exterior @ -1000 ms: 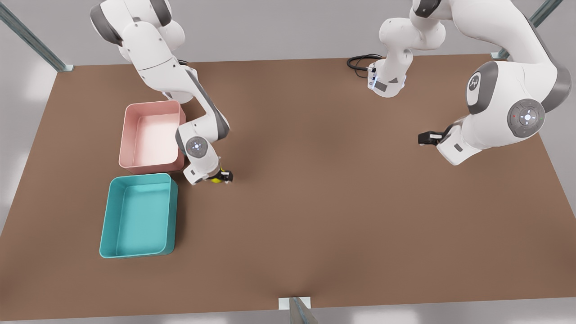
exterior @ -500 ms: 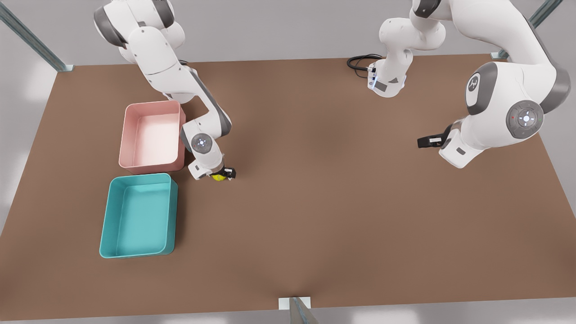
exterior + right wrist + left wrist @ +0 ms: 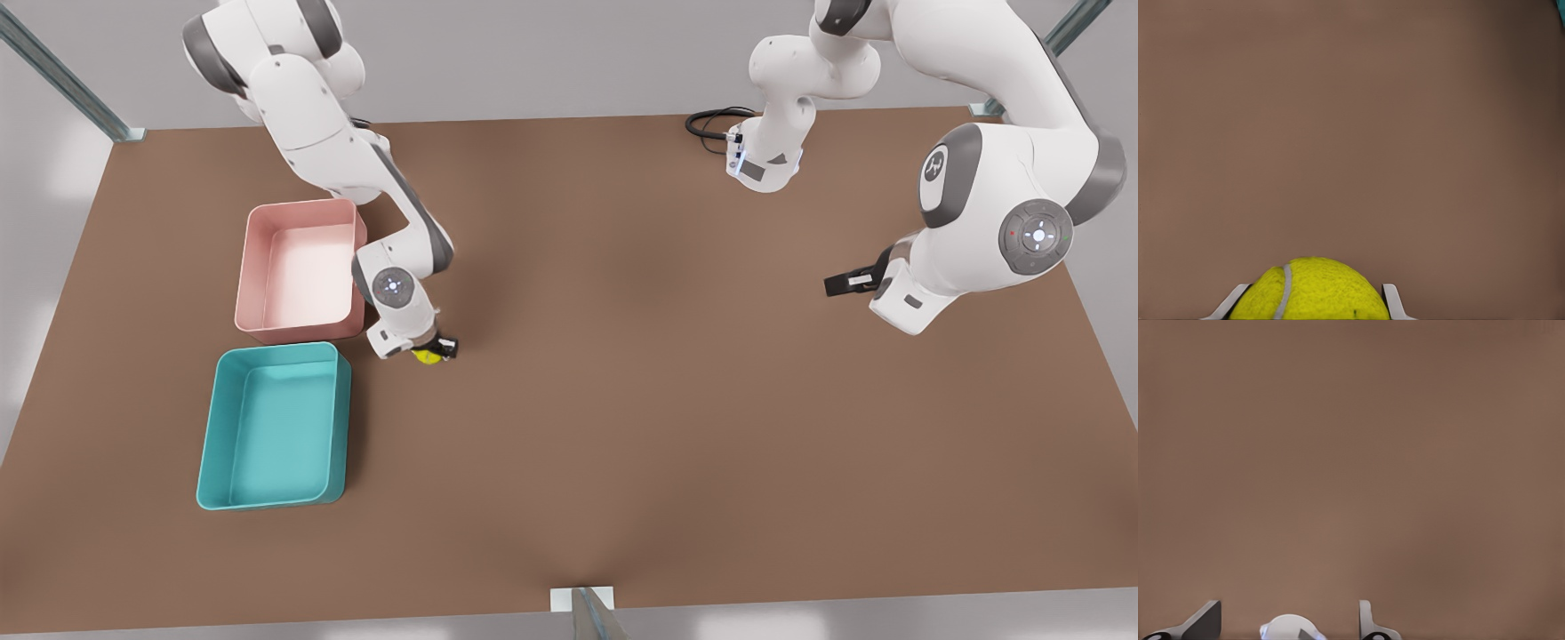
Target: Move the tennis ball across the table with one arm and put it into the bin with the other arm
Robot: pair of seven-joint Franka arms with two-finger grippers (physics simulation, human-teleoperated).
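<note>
A: Right end effector (image 3: 434, 351)?
B: Clamped on the tennis ball (image 3: 428, 356), low over the table (image 3: 622, 400), just beside the pink bin (image 3: 298, 271) and the teal bin (image 3: 271, 427).
A: Left end effector (image 3: 845, 283)?
B: Fingers apart, nothing between them, waiting at the front view's right.

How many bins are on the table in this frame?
2. The pink bin sits toward the front view's left; the teal bin lies right beside it, nearer the camera. The right gripper holds the tennis ball close by.
</note>
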